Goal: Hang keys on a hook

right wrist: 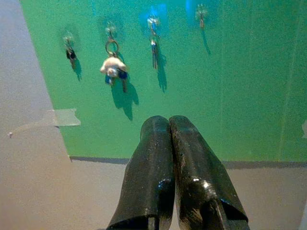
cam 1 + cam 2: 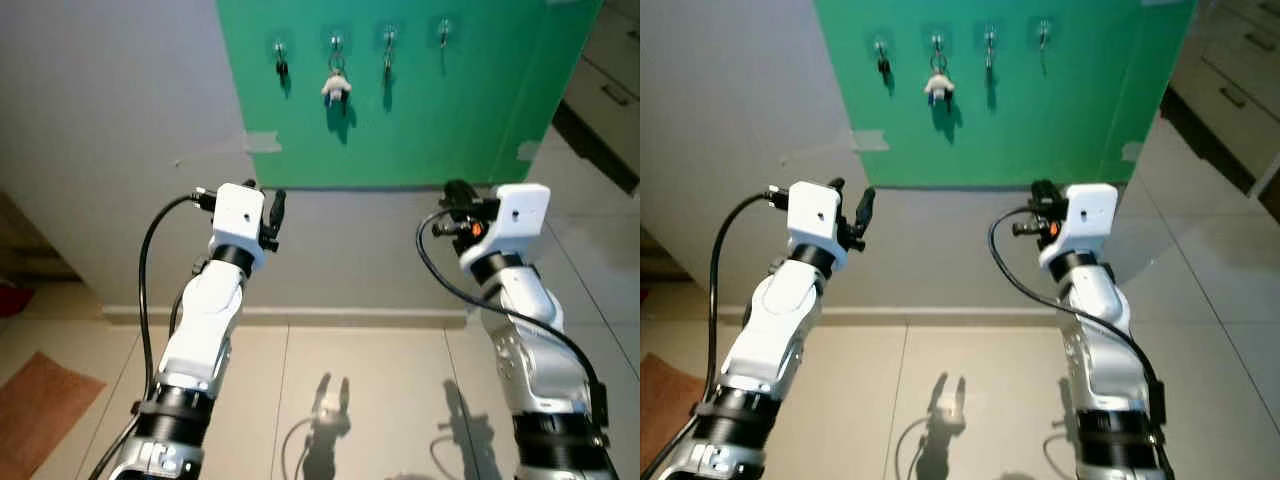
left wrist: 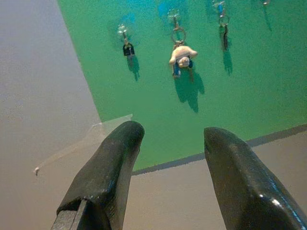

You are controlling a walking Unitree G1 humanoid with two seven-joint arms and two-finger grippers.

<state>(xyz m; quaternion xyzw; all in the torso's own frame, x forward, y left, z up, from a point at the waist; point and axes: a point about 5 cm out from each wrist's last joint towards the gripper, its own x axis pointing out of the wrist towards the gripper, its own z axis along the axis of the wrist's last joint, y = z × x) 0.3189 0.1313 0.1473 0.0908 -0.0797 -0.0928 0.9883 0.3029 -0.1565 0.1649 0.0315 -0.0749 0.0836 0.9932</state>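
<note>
A green board is taped to a grey wall, and four hooks sit in a row near its top. The first hook carries a small dark key. The second hook holds a ring with a pale plush charm and what looks like a key under it. The third hook carries a slim key. The fourth hook is empty, with only a thin shadow below it.

So three key sets hang there, and all are well above both arms.

The left end effector is raised toward the board with its fingers spread apart and nothing between them. The right end effector is also raised, its two fingers pressed together, with nothing seen in them.

Keys of this kind are probably light, stiff and slick metal, and they swing freely on a ring. The plush charm is soft and bulky, so it likely gives the surest hold. The ring itself must stay free to slip over the small hook, which calls for a steady, fine approach.
</note>
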